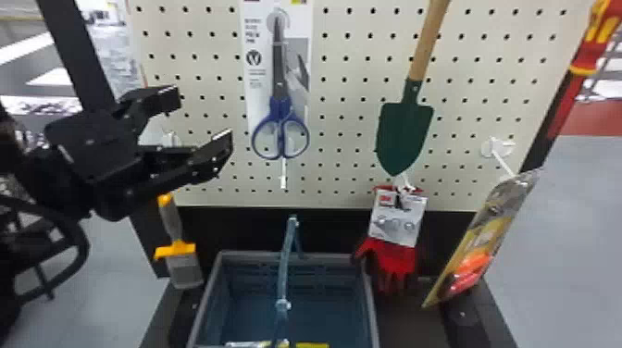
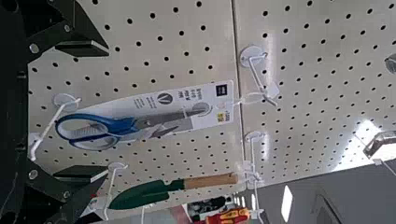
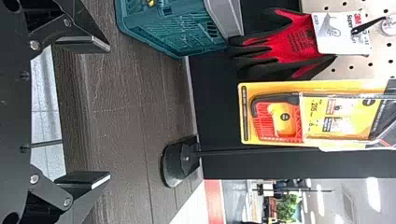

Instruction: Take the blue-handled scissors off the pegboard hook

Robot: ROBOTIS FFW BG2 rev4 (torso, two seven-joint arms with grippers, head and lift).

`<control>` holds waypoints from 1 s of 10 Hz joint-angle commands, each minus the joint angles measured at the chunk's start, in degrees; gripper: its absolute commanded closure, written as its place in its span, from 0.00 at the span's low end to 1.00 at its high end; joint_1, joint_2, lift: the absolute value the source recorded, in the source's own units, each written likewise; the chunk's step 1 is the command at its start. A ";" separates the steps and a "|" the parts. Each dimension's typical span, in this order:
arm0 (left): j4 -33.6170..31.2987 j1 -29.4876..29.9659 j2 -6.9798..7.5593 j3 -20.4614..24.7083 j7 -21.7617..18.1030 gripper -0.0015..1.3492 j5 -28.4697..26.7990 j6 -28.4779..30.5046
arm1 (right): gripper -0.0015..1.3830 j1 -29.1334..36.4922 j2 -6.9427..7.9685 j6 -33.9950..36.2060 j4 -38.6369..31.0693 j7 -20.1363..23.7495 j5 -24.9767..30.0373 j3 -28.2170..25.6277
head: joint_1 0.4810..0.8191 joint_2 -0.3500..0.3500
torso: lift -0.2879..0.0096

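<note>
Centrally, we have the blue-handled scissors (image 1: 280,108), hanging blades up and handles down on a printed backing card (image 1: 257,99). A clear loop at the card's top rests on a white hook (image 2: 256,79), which explains why the heavier handles hang lowest. Behind them is the perforated pegboard (image 1: 347,139). Beside the handles, on the robot's left, is the left gripper (image 1: 201,118), its two flat fingers spread wide with nothing between them and aimed toward the scissors. We judge that this opening is meant to take the card or handles from both sides, and that the loop must then slide off the hook's end; pulling straight down would probably snag it.

Farther out, a green trowel (image 1: 404,132) hangs to the right, above red-and-black gloves (image 1: 398,261). Below the scissors sits a shopping basket (image 1: 370,296), and a yellow-trimmed brush (image 1: 183,268) hangs lower left. The right gripper (image 3: 108,112) waits low on the right, wide apart and empty.
</note>
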 commanded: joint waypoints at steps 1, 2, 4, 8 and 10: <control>1.08 -1.96 0.01 -0.88 -0.01 0.28 0.20 0.40 | 0.23 -0.15 0.01 0.01 0.00 0.06 0.00 0.00 | 0.20 0.50 | 0.63; 2.20 -3.56 0.09 -1.67 -0.01 0.28 0.28 0.93 | 0.23 -0.40 -0.08 0.01 -0.14 0.15 0.00 0.00 | 0.20 0.50 | 0.63; 7.13 -6.51 0.18 -3.26 -0.63 0.28 0.99 0.49 | 0.23 -0.52 -0.17 0.01 0.00 0.24 0.00 0.00 | 0.20 0.50 | 0.63; 16.13 -12.42 1.15 -6.07 -2.03 0.28 0.64 -1.27 | 0.23 -0.52 -0.43 0.01 -0.28 0.24 0.00 0.00 | 0.20 0.50 | 0.63; 19.92 -15.49 2.56 -7.39 -2.82 0.28 0.02 -1.88 | 0.23 -0.52 -0.43 0.01 -0.28 0.24 0.00 0.00 | 0.20 0.50 | 0.63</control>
